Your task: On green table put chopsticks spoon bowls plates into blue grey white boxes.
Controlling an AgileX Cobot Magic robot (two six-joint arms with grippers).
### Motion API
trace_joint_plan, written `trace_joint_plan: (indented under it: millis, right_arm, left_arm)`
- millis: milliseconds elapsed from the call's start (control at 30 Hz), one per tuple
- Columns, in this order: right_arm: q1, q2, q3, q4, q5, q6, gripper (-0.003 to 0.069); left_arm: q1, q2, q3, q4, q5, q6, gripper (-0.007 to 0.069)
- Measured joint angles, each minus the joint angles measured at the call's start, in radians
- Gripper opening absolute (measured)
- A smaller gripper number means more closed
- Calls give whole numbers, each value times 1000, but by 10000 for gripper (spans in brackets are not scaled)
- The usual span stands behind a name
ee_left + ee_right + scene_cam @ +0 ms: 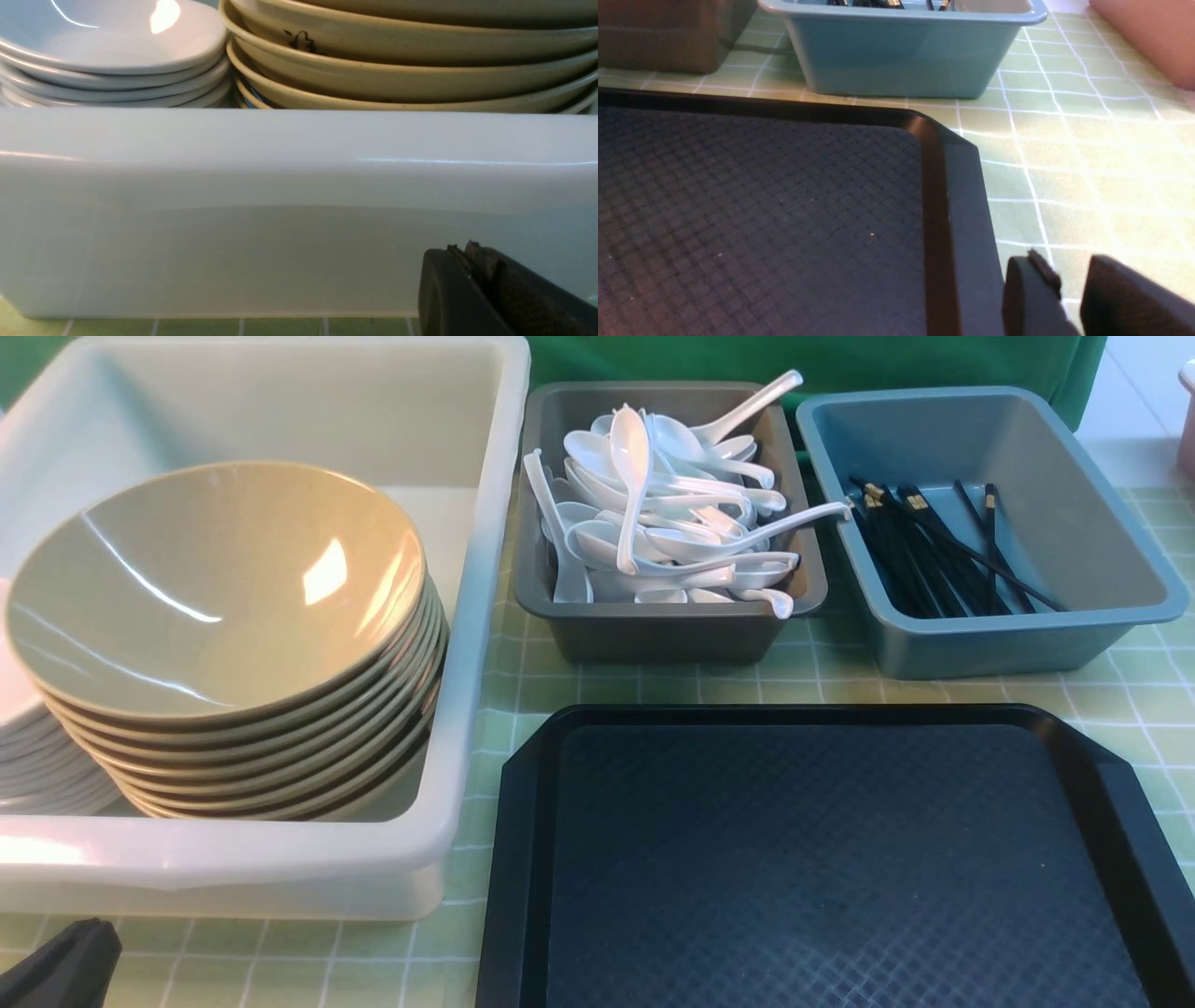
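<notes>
**Green Checked Cloth, Green Backdrop, Bright Light from the Right**

The table wears a pale green tablecloth (653, 691) ruled with thin white lines into squares. Behind it, along the far edge, hangs a darker green backdrop (934, 364) of plain fabric. To the far right of that, a whitish, brightly lit surface (1134, 392) shows, too washed out to identify. Strong light falls on the cloth on the right side, bleaching the squares there almost yellow-white in the right wrist view.

Black textured tray (840, 859) on checked green tablecloth (1148, 691), pink container (1143, 37) at the right edge
</notes>
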Motion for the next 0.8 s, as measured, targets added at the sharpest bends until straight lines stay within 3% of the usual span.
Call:
trace_joint_plan:
  millis: [800]
  right_arm:
    - [0,0,0,0,0,0,204]
  left_arm:
    - [0,0,0,0,0,1,-1]
